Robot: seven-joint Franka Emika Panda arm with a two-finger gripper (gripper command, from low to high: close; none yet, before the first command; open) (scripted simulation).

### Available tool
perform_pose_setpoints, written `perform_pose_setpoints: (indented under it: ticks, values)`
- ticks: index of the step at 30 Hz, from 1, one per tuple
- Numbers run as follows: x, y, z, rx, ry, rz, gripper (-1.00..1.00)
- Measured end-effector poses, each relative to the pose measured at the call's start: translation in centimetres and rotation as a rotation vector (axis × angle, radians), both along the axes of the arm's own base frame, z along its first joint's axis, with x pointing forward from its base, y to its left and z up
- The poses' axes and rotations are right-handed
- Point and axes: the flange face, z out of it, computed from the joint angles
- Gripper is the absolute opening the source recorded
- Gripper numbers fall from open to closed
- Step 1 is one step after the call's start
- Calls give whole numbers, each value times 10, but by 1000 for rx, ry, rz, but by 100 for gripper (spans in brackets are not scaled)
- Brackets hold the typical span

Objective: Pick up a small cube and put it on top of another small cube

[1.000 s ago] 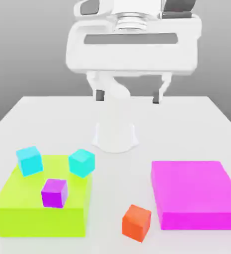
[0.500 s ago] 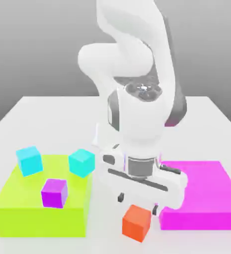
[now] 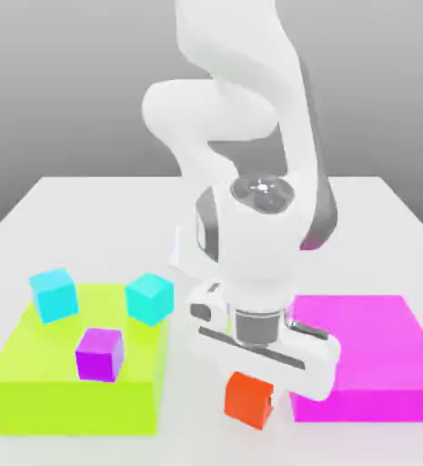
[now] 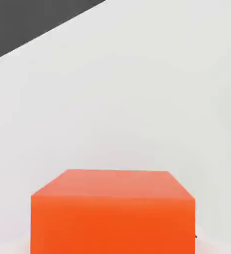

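Note:
An orange cube (image 3: 248, 402) is held in my gripper just above the white table (image 3: 69, 209) near the front, between the two big blocks. My gripper (image 3: 251, 380) hangs straight down over it, and the hand's body covers the cube's top edge. The same orange cube (image 4: 112, 213) looms very close in the hand view, held just off the white table (image 4: 137, 99). A purple cube (image 3: 100, 353) lies on top of the lime-green block (image 3: 33, 387). At that block's far edge are a cyan cube (image 3: 53, 294) and a teal cube (image 3: 150, 298).
A flat magenta block (image 3: 378, 355) lies at the exterior view's right, touching close to my hand. The lime-green block stands at the exterior view's left. My arm's base rises behind the middle of the table.
The arm came down from high above the table to the orange cube. In the last half second the hand sank lower, now overlapping the cube's top.

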Motion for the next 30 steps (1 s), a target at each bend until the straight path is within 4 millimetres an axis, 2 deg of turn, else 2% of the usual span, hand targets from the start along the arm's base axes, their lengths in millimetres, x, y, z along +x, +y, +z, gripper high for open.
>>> perform_pose_setpoints:
  ticks: [5, 12, 20, 22, 26, 27, 30]
  values:
    - [-13, -51, 45, -47, 5, -19, -100]
    - [-49, -97, 102, -65, 12, -2, -100]
    - [-107, -138, 151, -10, 5, 10, -100]
    - [-114, -142, 146, 4, 1, 16, -100]
    - [-116, -143, 106, 6, 0, 17, -100]
    - [-117, -143, 97, 6, 1, 18, 100]
    - [-117, -143, 97, 6, 1, 18, 100]
